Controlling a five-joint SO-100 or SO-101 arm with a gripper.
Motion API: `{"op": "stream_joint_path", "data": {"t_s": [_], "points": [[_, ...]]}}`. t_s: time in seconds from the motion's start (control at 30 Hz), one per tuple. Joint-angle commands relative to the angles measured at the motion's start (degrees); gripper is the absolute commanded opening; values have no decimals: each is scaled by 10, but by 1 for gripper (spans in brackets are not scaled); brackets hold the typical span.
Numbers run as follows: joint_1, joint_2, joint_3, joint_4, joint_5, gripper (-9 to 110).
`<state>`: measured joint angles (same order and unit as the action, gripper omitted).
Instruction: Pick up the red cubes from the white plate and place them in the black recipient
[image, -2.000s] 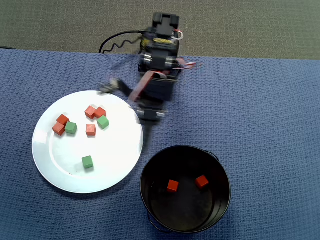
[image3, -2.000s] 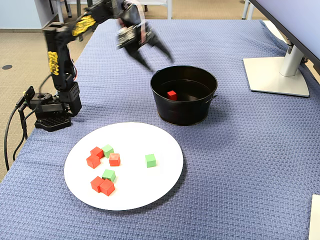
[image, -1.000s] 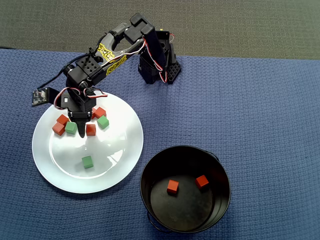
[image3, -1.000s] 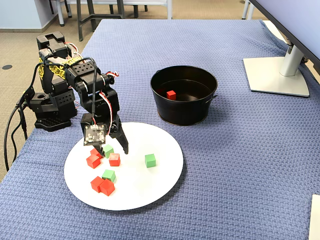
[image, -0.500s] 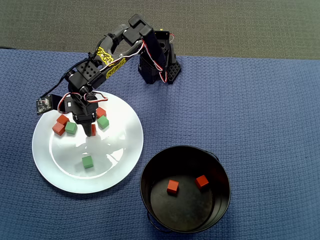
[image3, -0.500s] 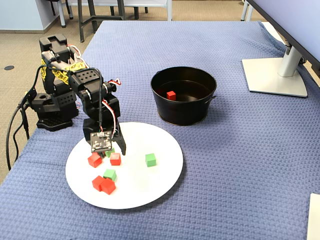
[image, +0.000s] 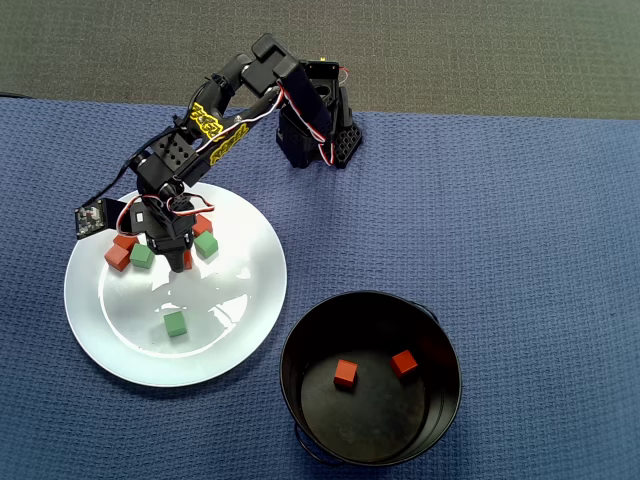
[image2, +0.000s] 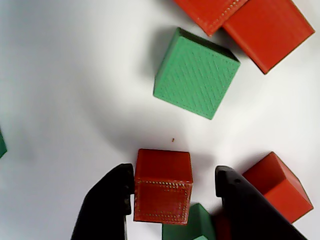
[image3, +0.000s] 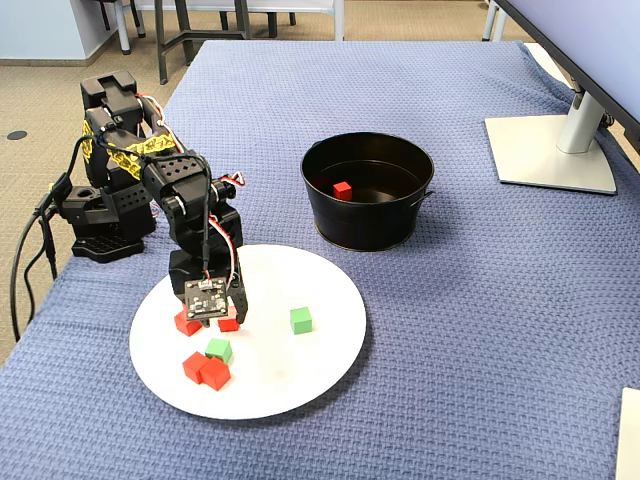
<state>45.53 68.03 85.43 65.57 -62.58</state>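
Woven blue cloth (image3: 480, 300) — glossy plate (image3: 330, 345), hand (image2: 175, 187) bracketing matte cube (image2: 162, 185)

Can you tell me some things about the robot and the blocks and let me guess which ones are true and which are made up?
1. Two red cubes already lie in the black recipient. True.
2. The claw has a green cube between its fingers. False: a red cube sits between them.
3. One green cube sits alone on the white plate, away from the others. True.
4. The black recipient stands on the white plate. False: it stands beside it on the blue cloth.
5. The claw hangs over the black recipient. False: it is down at the plate.
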Motion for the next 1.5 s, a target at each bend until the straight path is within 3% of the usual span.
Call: {"op": "stream_joint_path", "data": {"t_s": [0.0, 0.33, 0.6, 0.87, 1.1, 1.33, 1.37, 1.47], "points": [[-7, 5, -2, -18, -4, 5], [-14, 40, 2, -16, 29, 0], [-65, 160, -84, 56, 157, 0], [-208, 191, -237, 124, 301, 0], [-368, 170, -241, 32, 352, 0], [-480, 120, -245, 11, 397, 0], [-490, 113, -252, 18, 394, 2], [-503, 83, -304, 81, 378, 29]]}}
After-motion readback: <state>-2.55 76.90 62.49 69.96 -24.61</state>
